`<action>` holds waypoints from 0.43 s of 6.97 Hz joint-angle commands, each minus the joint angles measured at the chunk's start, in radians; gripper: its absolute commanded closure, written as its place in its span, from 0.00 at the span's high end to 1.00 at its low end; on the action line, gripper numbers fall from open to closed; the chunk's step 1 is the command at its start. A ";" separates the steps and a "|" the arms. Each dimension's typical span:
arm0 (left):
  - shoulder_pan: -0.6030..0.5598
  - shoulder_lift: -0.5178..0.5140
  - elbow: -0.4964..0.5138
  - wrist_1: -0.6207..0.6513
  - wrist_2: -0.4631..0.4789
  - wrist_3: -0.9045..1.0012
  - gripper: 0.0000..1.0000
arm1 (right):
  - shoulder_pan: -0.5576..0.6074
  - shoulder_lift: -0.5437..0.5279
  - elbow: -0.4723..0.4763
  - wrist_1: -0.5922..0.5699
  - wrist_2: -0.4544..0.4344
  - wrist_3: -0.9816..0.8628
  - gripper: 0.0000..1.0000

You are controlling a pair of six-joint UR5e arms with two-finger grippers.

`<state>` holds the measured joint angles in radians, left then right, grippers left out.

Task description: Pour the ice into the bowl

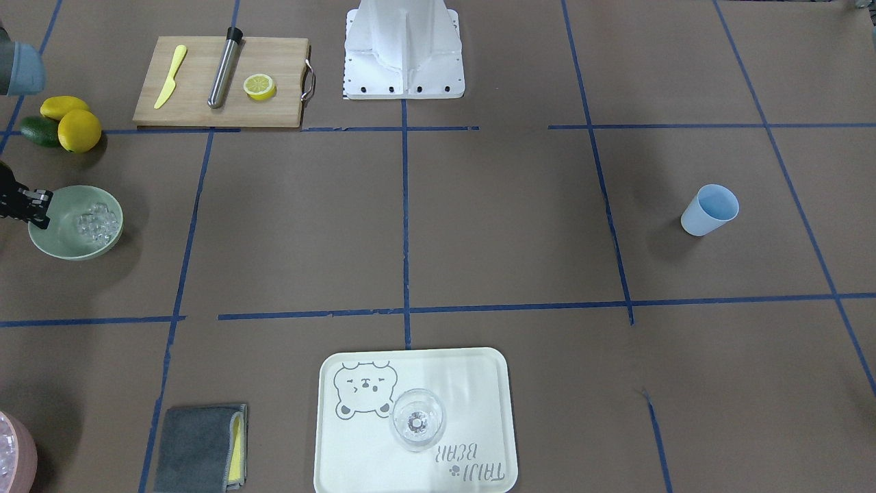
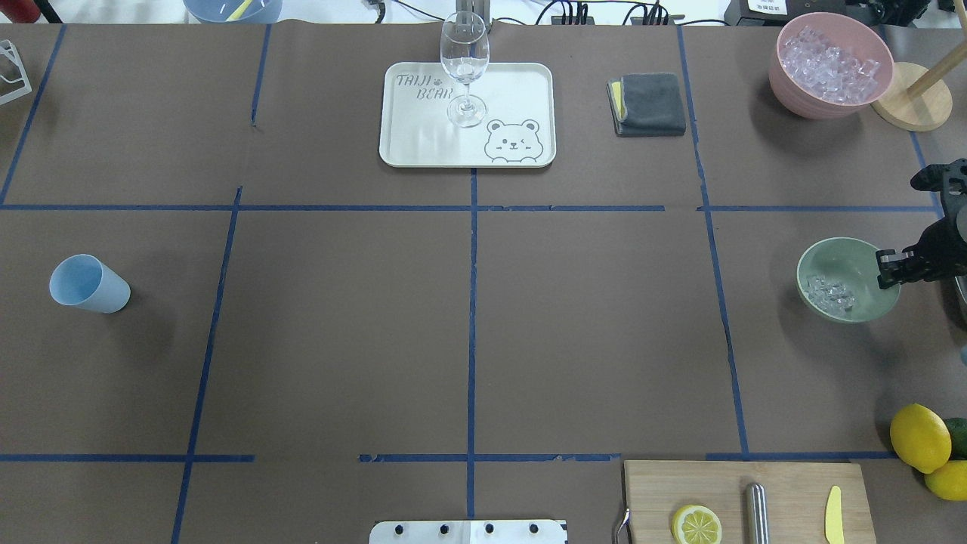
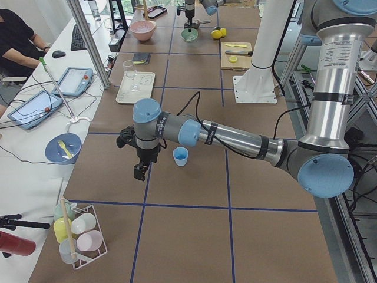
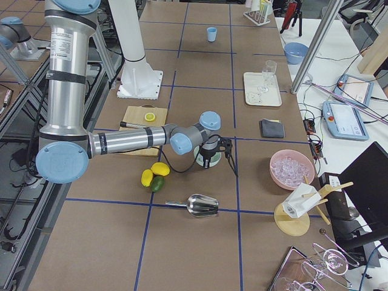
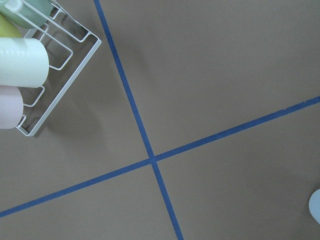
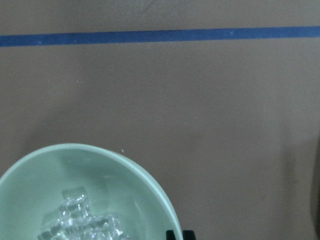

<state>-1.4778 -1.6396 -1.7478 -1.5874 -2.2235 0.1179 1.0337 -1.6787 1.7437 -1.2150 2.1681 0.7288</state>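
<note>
Where the right edge of the overhead view is met, the right gripper [image 2: 885, 270] is found at the right rim of the bowl [image 2: 842, 261]. Its tips are seen close together in the wrist view, but whether the rim is nipped cannot be told. The ice [image 2: 829, 294] is heaped in the bowl's lower-left part, away from the tips. No long axis is offered by the round bowl. The left gripper [image 3: 140, 172], its state likewise not to be told, is hung well apart near the pale blue cup [image 3: 181, 156]; the right arm is judged nearer.
</note>
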 commanded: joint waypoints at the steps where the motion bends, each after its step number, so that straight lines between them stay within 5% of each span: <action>1: 0.001 0.000 0.002 0.000 0.001 0.000 1.00 | 0.002 0.000 0.003 0.002 -0.011 -0.005 1.00; 3: 0.001 0.000 0.002 -0.002 0.001 0.000 1.00 | 0.076 0.002 0.023 -0.014 -0.014 -0.146 1.00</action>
<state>-1.4773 -1.6398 -1.7458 -1.5881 -2.2228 0.1175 1.0630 -1.6774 1.7582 -1.2197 2.1558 0.6817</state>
